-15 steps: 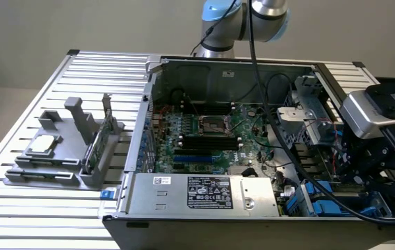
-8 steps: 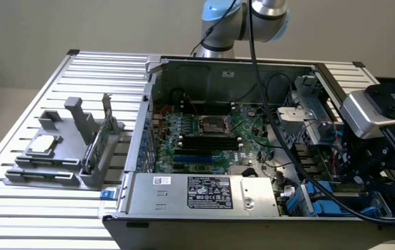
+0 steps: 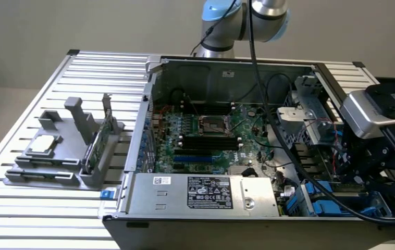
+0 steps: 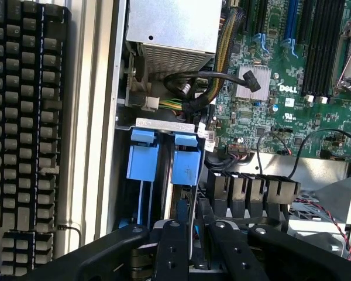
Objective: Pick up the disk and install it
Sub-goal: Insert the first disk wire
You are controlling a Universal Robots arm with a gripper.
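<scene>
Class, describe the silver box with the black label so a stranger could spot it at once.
Find the open computer case on the slatted table. Along its near edge in the exterior view, in front of the green motherboard, sits a silver box. It alone is a closed metal box with a black label on top, unlike the blue brackets beside it.

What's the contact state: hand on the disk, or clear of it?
Touching. The wrist view shows the hand with a finger pressed against each face of the disk, which it holds edge-on.
</scene>
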